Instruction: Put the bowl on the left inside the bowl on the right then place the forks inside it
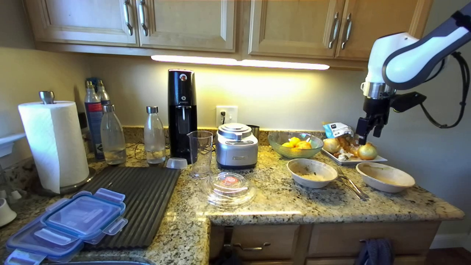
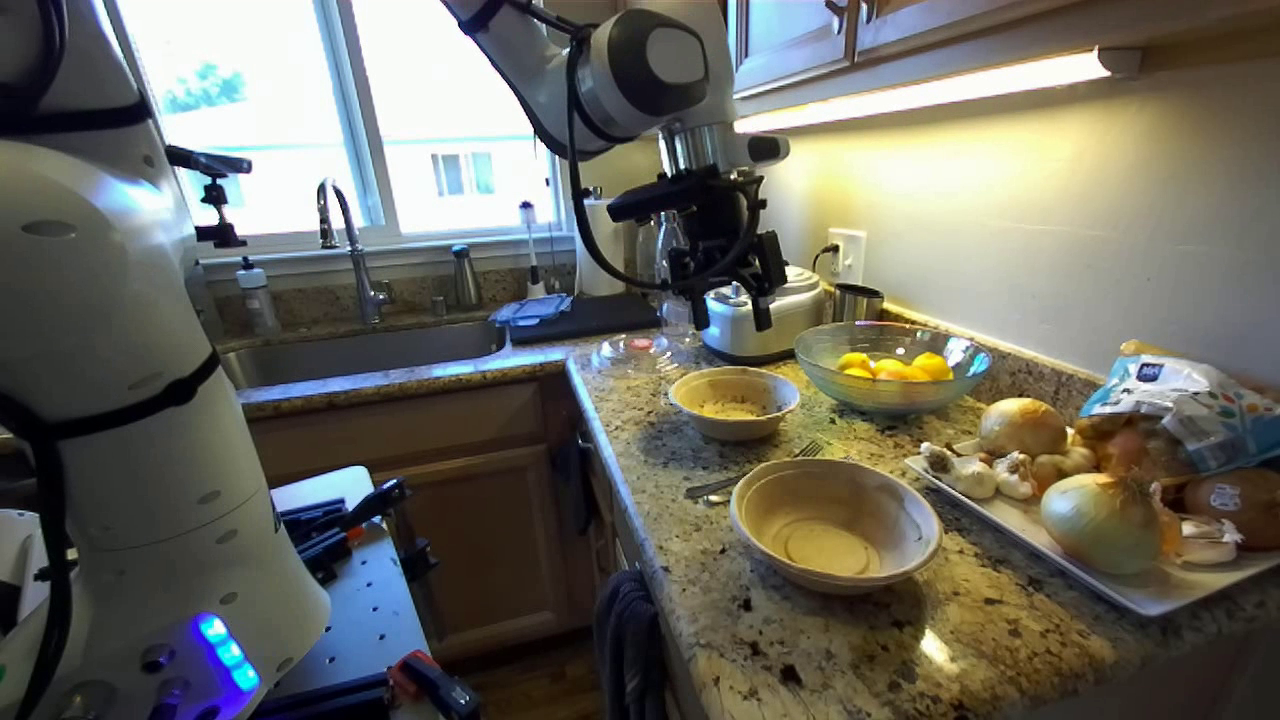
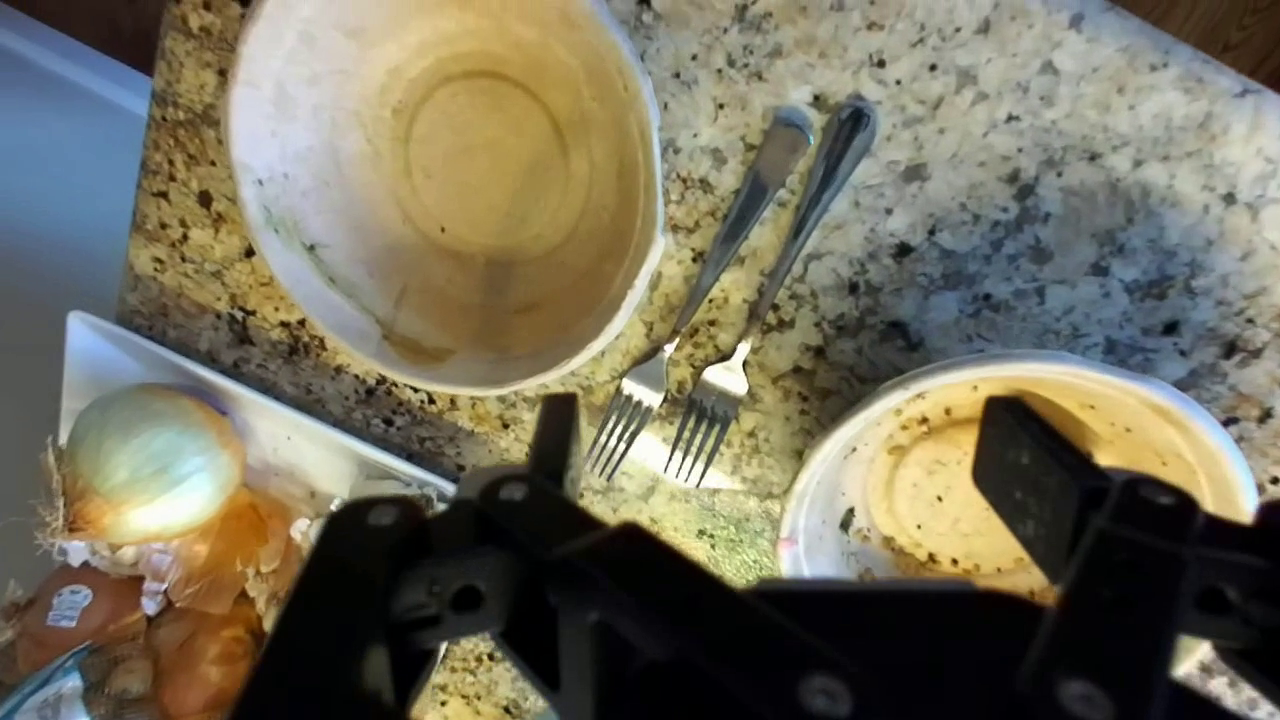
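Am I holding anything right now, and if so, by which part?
Nothing is held. The end effector hangs open, jaws well apart; the specked bowl, the other bowl and the forks rest on the counter.

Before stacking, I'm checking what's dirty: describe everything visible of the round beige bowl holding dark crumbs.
This round beige bowl looks like moulded fibre, with a pale rim, sloping walls and circular base. Dark crumbs dot its inside, which the black gripper partly hides in the wrist view. It stands upright on the speckled stone-look countertop, apart from the two silver forks.
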Available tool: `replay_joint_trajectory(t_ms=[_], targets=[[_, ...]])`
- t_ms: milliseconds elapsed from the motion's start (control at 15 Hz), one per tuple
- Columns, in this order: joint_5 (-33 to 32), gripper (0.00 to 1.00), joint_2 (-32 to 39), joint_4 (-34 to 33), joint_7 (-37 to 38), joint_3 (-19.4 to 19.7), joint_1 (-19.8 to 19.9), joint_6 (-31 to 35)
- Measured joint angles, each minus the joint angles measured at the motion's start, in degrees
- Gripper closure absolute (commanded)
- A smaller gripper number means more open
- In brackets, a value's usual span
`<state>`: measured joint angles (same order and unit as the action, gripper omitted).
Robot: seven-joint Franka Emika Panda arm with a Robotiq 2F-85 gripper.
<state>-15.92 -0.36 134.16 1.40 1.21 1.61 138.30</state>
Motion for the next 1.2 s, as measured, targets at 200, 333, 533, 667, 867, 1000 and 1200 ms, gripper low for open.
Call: replay_joint_trajectory(t_ms=[200,333,533,667,867,1000,1200], targets=[[-3.1,0.0,3.5,0.0,3.3,0.2,0.0,1.4],[-5.3,0.0,5.3,0.0,6.1,0.2,-0.1,1.8],[-6.7,0.0,6.9,-0.2,9.6,0.1,-0.7,1.9],[-6.8,0.0,7.1,-0.3,10.3,0.1,-1.0,1.9],[-6.8,0.0,7.1,-0.4,10.4,0.1,-1.0,1.9],[-6.4,0.0,7.2,-0.4,10.3,0.1,-1.0,1.9],[1.4,0.0,8.3,-0.5,8.5,0.1,-0.6,1.9]])
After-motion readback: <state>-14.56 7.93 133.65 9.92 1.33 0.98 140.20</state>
